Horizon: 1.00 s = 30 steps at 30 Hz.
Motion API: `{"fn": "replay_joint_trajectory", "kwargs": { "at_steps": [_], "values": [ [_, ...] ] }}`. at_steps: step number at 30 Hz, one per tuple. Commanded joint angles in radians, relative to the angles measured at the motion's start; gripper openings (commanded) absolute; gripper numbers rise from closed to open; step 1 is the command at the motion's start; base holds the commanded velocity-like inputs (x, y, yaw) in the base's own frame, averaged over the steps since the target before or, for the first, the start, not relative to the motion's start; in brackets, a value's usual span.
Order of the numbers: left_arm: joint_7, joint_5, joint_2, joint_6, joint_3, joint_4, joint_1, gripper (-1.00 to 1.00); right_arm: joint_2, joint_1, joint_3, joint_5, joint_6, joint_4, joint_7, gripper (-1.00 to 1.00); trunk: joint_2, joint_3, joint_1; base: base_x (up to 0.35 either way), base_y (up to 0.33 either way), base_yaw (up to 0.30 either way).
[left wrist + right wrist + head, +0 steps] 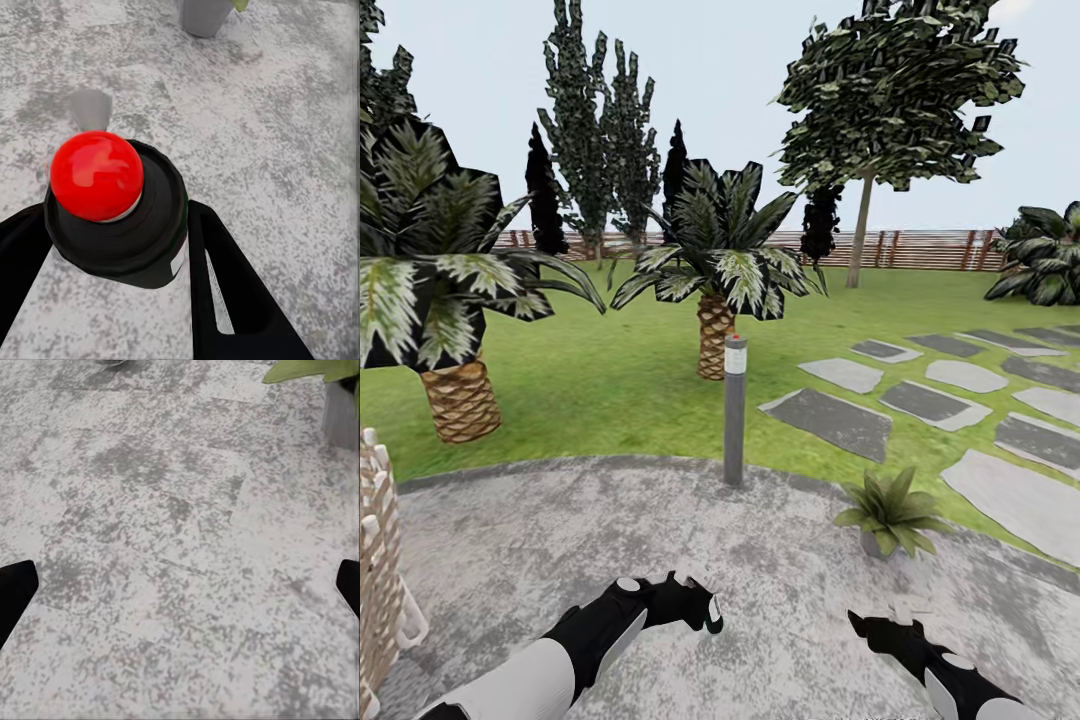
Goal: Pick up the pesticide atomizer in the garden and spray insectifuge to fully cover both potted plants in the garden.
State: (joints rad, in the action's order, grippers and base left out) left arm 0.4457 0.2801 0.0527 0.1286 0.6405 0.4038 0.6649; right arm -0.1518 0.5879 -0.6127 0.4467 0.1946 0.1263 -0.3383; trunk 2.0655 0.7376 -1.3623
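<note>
My left gripper (pixel 703 601) is shut on the pesticide atomizer (pixel 712 612), low over the paved patio of the garden. In the left wrist view the atomizer (pixel 112 217) shows its dark body and red dot between the two black fingers (pixel 225 285). One potted plant (pixel 890 514), a low green rosette in a grey pot, stands at the patio's right rim, ahead of my right gripper (pixel 885 620). That gripper (pixel 180 585) is open and holds nothing, with the plant's grey pot (pixel 342 416) and a leaf ahead of it. A grey pot (pixel 202 15) also lies ahead of the left gripper.
A tall grey lamp post (pixel 735 410) rises at the patio's far edge. Two palm trees (pixel 715 270) stand on the lawn behind it. A wicker chair (pixel 378 570) is at the left edge. Stepping stones (pixel 920 400) cross the grass on the right, before a wooden fence (pixel 920 250).
</note>
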Motion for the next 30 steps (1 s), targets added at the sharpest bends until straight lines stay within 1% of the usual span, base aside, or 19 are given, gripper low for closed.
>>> {"fn": "replay_joint_trajectory", "kwargs": {
  "at_steps": [1,12,30],
  "values": [
    [0.001,0.011,-0.001,0.008,0.004,0.001,0.001,-1.00,0.000,0.000,-0.009,0.009,0.003,-0.001,-0.004,1.00,0.000,0.001,0.000,0.129,0.000,-0.277],
    [0.001,0.011,-0.001,0.008,0.004,0.001,0.001,-1.00,0.000,0.000,-0.009,0.009,0.003,-0.001,-0.004,1.00,0.000,0.001,0.000,0.215,0.000,-0.277],
    [0.001,0.011,-0.001,0.008,0.004,0.001,0.001,-1.00,0.000,0.000,-0.009,0.008,0.003,-0.001,-0.004,1.00,0.000,0.001,0.000,0.006,0.000,-0.277]
  ]
}}
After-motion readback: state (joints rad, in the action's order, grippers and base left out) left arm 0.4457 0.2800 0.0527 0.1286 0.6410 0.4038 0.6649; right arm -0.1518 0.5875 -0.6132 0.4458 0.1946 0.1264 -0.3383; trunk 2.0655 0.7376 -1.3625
